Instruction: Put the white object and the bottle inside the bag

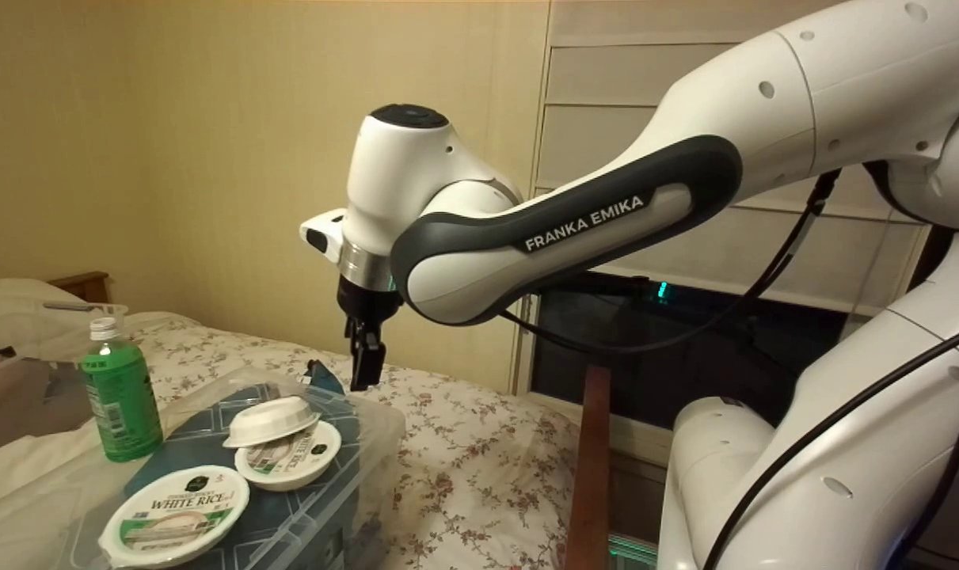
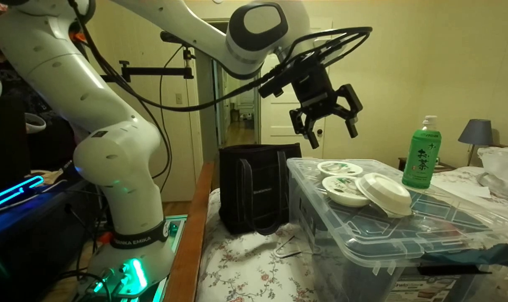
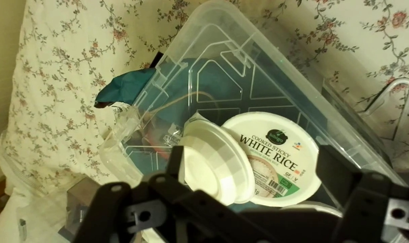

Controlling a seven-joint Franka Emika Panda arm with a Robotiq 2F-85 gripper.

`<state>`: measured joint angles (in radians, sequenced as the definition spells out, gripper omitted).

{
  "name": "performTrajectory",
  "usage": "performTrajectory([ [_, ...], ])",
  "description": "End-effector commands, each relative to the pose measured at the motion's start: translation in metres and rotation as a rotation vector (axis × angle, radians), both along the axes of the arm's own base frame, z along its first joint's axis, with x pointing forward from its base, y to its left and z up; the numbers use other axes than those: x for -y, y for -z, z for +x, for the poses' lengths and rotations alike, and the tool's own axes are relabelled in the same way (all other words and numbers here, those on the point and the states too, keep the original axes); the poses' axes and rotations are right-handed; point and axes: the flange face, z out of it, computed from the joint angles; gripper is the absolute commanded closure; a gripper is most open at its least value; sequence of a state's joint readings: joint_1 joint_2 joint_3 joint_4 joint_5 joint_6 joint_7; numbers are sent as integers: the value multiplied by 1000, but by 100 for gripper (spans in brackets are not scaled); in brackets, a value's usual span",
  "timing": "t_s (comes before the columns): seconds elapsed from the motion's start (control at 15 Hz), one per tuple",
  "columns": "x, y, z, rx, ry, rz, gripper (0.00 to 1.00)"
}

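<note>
Three white tubs lie on the lid of a clear storage box; I cannot tell which is the white object. A labelled tub (image 1: 176, 514) lies label up, a second labelled tub (image 3: 275, 155) lies beside it, and an upside-down tub (image 2: 384, 193) leans tilted on the second one. The bottle (image 1: 123, 404), green with a white cap, stands upright on the lid, also in an exterior view (image 2: 422, 157). The bag (image 2: 260, 188) is a black tote standing beside the box. My gripper (image 2: 333, 137) is open and empty above the tubs; its fingers (image 3: 250, 148) show apart in the wrist view.
The clear box lid (image 2: 346, 239) has a raised rim; teal material shows through it. A teal scrap (image 3: 125, 88) sticks out at the box side. A wooden bed rail (image 1: 594, 467) stands between arm base and bed. A hook-shaped piece (image 2: 288, 253) lies on the floral sheet.
</note>
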<state>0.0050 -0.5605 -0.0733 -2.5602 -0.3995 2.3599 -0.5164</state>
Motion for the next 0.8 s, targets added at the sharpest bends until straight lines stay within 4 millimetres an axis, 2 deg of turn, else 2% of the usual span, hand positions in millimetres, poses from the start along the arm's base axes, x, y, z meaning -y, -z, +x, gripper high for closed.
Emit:
performTrajectory([
  [0.0,0,-1,0,1,0,0,0],
  [0.47,-36,34,29,96,-138,-10,0],
  [0.73,-33,62,47,120,-174,-66,0],
])
